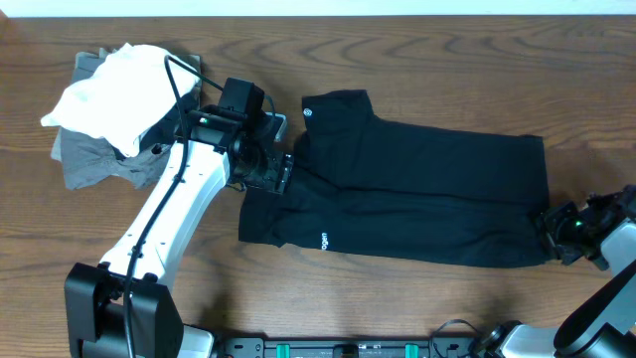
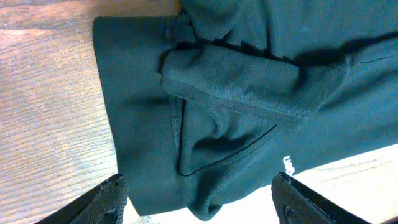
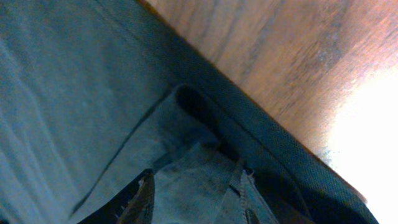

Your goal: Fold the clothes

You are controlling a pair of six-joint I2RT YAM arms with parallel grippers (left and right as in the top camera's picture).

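Observation:
A black garment with small white logos lies spread across the middle of the table, and fills the left wrist view and the right wrist view. My left gripper is at its left end. Its jaws are partly open, with a folded hem and seam of the cloth below them. My right gripper is at the garment's lower right corner. Its fingers are partly open around a bunched edge of the black cloth.
A pile of other clothes sits at the back left: a white garment on top of a grey one. Bare wooden table surrounds the black garment. The arms' bases stand at the front edge.

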